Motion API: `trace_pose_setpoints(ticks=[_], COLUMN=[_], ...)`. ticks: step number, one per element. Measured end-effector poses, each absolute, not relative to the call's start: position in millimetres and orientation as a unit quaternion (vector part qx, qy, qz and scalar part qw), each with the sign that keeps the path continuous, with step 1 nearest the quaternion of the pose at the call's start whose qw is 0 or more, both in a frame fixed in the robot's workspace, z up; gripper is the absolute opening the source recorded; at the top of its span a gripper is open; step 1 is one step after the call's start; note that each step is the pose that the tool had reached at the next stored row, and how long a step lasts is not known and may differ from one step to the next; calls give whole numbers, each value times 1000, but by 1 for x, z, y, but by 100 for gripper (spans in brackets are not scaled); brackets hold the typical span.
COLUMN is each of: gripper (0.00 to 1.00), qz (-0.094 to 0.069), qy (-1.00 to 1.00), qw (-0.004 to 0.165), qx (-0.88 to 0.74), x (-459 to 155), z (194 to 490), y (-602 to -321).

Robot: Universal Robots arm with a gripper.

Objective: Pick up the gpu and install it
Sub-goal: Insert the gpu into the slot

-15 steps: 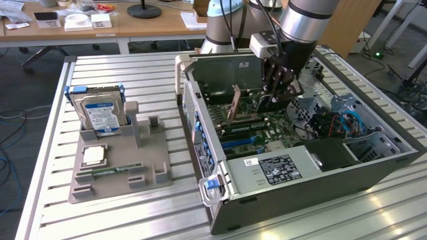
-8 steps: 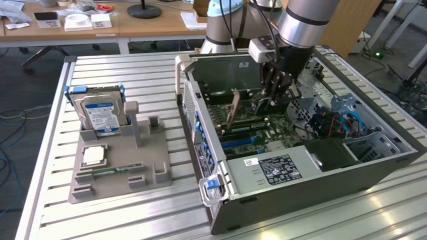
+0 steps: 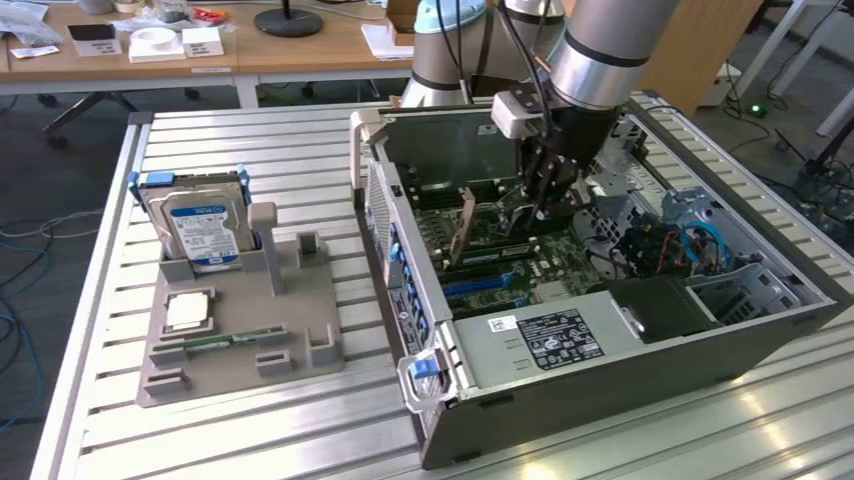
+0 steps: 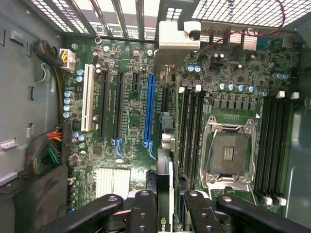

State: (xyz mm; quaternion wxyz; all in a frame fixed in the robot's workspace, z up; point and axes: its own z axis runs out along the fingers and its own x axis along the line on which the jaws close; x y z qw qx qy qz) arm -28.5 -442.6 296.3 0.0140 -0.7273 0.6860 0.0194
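Wrist view: my tool (image 4: 165, 213) is clamped on the graphics card (image 4: 164, 187), held edge-on inside the computer case (image 3: 587, 380), near the blue slot (image 4: 148, 111). I judge it needs the card upright, its edge parallel to the slot, and even pressure.

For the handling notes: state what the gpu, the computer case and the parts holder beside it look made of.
The gpu: circuit-board laminate, green; the edge looks black, perhaps plastic. The computer case: sheet metal, dull grey, by its thin folded walls. The parts holder: probably plastic, matt grey-beige, with blocky moulded-looking slots.
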Motion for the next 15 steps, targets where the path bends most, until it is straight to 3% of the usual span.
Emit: trace_pose_setpoints(ticks=[15], gripper=[26], qz=[18], qy=[686], qw=[17], qx=[-727], x=[-34], z=[285], y=[-450])
